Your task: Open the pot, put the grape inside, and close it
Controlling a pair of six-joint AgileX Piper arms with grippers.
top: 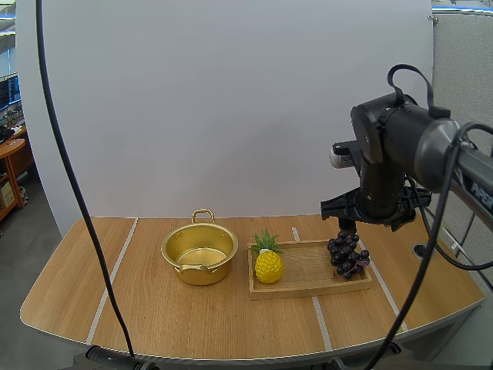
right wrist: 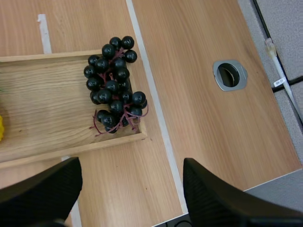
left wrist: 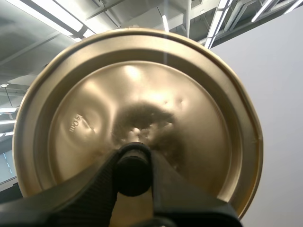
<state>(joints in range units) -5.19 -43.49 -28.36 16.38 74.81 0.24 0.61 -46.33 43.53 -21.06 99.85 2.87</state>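
A small stamp on the lid [left wrist: 142, 85] seems to end in "cm"; the rest is unclear. There is one lid, round, gold-coloured dimpled metal, and the left tool [left wrist: 134, 158] is clamped on its black knob [left wrist: 133, 178]. One pot [top: 199, 253] of the same shiny metal, with two loop handles, stands open on the wooden surface [top: 115, 293]. Beside it, one oblong wooden tray [top: 308, 271] holds one yellow pineapple [top: 269, 266] and, at its right end, one bunch of dark round grapes [right wrist: 112, 87]. The right tool [right wrist: 130, 165] gapes wide, holding nothing, above the surface near the grapes.
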